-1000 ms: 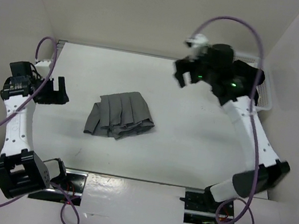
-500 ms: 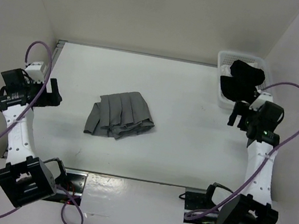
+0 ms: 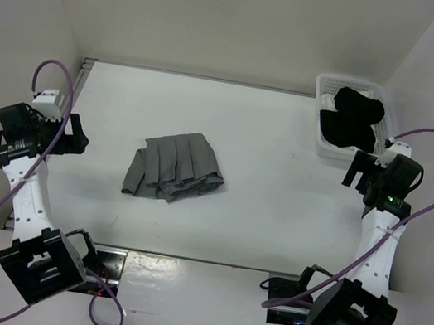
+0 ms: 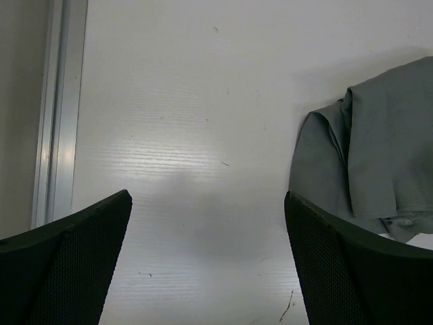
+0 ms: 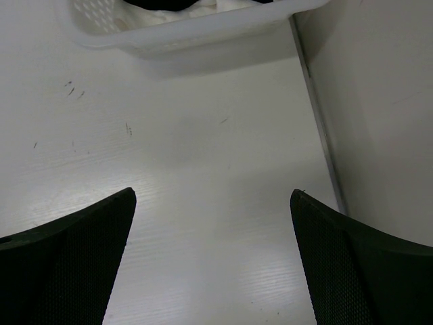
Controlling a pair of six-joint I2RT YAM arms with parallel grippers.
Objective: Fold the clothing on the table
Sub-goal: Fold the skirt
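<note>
From above, the grey skirt [image 3: 175, 170] lies on the table [image 3: 269, 155] left of centre, gathered into a compact, uneven bundle with its pleats running away from the arms; nothing touches it; the left gripper [image 3: 73, 134] hangs near the left edge, well apart from the cloth, and the right gripper [image 3: 360, 169] sits at the far right, just beside the white basket [image 3: 323, 87] that holds a black garment [image 3: 351, 119]; both arms look drawn back to the sides, probably to leave the cloth in plain sight.

The left wrist view shows the left gripper [image 4: 206, 271] with its jaws spread wide and nothing between them but bare table [image 4: 169, 101]; the skirt [image 4: 365, 162] enters only at the right, and here a folded-over edge shows, which the overhead view does not resolve; a metal strip [image 4: 57, 115] borders the left.

The right wrist view shows the right gripper [image 5: 213, 264] equally wide and empty over bare table [image 5: 169, 149]; the basket [image 5: 203, 30] is at the top, a wall [image 5: 379, 101] to the right; the skirt is absent here.
</note>
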